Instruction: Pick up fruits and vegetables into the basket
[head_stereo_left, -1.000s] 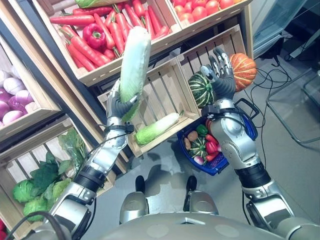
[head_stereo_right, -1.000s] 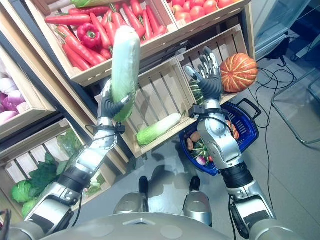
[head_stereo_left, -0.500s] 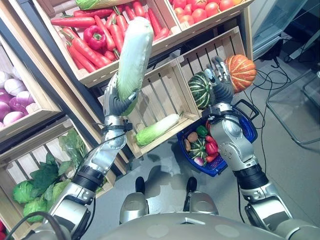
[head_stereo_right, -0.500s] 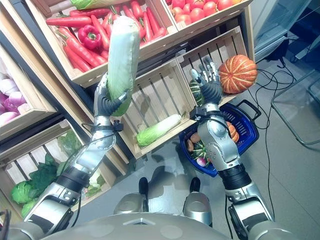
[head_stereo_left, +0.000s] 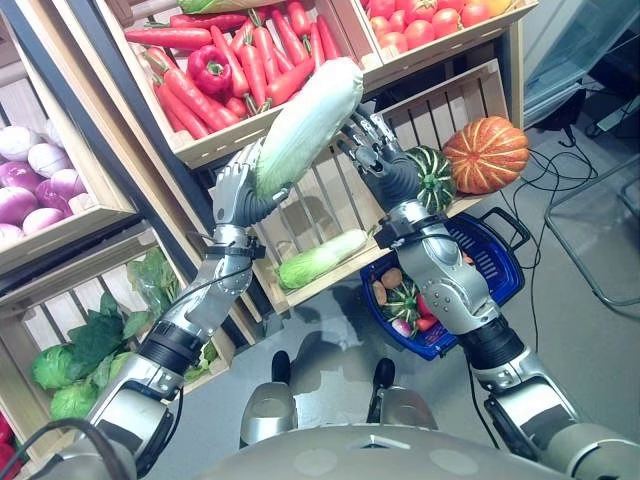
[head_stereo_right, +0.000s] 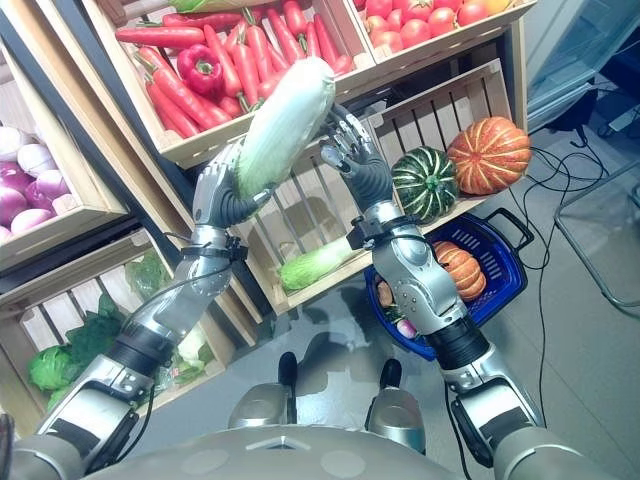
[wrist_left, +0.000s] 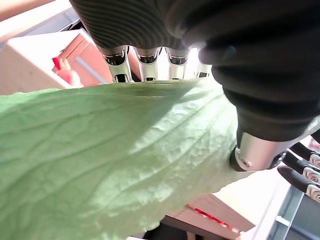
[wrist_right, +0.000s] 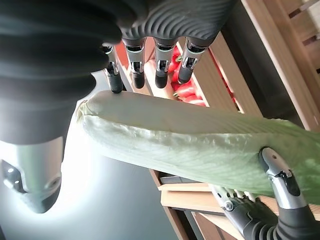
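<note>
Left eye view: left hand (head_stereo_left: 240, 195) has fingers curled round the lower, greener end of a long pale-green napa cabbage (head_stereo_left: 305, 125), held up tilted in front of the slatted wooden crates (head_stereo_right: 300, 215), well above the floor. Right hand (head_stereo_left: 378, 160) is right at the cabbage's whiter top end, fingers straight and spread, nothing gripped; right wrist view puts its fingertips (wrist_right: 161, 77) just beside the leaf surface, can't tell if touching.

Blue plastic basket (head_stereo_right: 500, 270) sits on the floor under the right arm, already holding a small striped squash, a red pepper and other produce. A second napa cabbage (head_stereo_left: 318, 258) lies in the lower crate; a green striped pumpkin (head_stereo_right: 424, 182) and an orange pumpkin (head_stereo_right: 488, 154) sit on the shelf to the right.

Step, my read: mid-transfer, looks like a hand-over or two-hand support. Next: right hand has to close on the top end before left lets go, then lower it to the basket. It's long, so probably goes in angled.
</note>
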